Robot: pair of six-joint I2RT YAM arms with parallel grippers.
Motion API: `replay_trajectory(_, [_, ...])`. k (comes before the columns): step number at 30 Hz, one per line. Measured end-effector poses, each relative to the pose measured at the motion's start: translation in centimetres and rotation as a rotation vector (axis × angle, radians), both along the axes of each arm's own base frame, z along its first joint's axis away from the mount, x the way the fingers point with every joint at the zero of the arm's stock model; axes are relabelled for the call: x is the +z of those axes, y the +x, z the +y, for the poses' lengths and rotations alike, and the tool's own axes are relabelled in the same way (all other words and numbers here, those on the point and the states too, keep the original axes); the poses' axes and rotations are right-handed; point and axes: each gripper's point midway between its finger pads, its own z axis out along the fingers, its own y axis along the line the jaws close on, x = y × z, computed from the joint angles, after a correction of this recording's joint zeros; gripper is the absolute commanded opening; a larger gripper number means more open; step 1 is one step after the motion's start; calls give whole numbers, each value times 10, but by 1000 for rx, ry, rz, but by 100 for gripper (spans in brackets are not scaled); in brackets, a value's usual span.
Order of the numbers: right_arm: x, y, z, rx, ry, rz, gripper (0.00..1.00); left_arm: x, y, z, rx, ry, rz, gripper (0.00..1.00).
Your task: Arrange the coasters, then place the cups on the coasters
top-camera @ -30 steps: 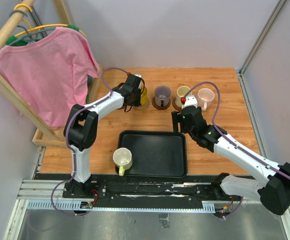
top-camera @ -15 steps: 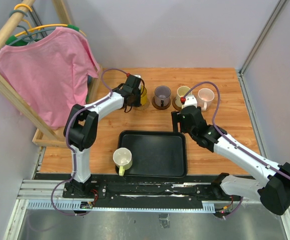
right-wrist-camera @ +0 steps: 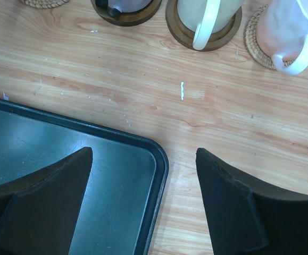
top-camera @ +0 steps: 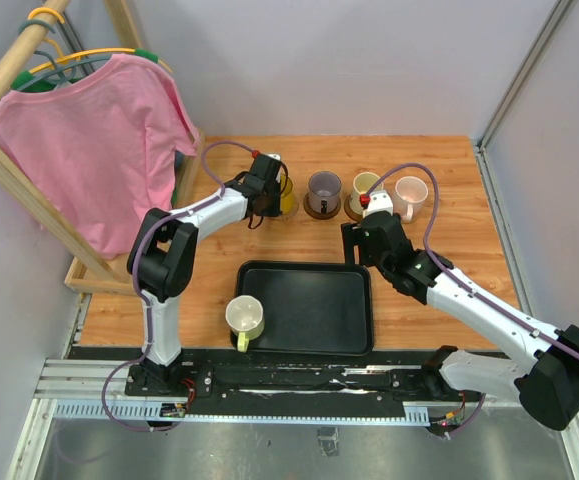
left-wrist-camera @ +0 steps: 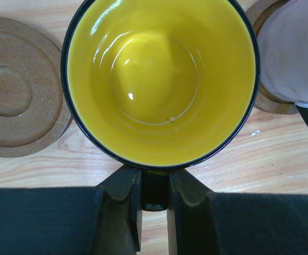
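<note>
1. Yellow cup [left-wrist-camera: 159, 79]: handle pinched between the closed jaws of left gripper [left-wrist-camera: 155, 180]; just beside a bare brown coaster [left-wrist-camera: 15, 87], at left end of the cup row.
2. Grey-purple cup [top-camera: 323, 188] and cream cup [top-camera: 365, 185] on dark coasters [right-wrist-camera: 177, 32], pink cup [top-camera: 410, 192] on woven coaster [right-wrist-camera: 252, 42], lined up along far side of table [top-camera: 439, 280].
3. White cup [top-camera: 245, 318] at near-left corner of tray [top-camera: 309, 310]; on it or beside it, unclear.
4. Right gripper [right-wrist-camera: 143, 156] spread wide, gripping nothing, above tray's far-right corner.
</note>
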Motion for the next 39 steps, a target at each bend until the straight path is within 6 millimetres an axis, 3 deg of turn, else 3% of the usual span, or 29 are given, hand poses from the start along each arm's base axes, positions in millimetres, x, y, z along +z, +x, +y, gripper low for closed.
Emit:
replay_trajectory(30, [-7,0,3,10,-8,22,80,-2,3,-5,-14,-16,-11,1])
replay_trajectory(32, [-7,0,3,10,-8,22,80,-2,3,-4,-17,-13,-11,7])
replay_trajectory(35, [-7,0,3,11,-7,23,80,-2,3,-4,-22,-7,-12,32])
replay_trajectory(39, [-8,0,5,18,-3,27,80,-2,3,-4,-28,-6,-15,51])
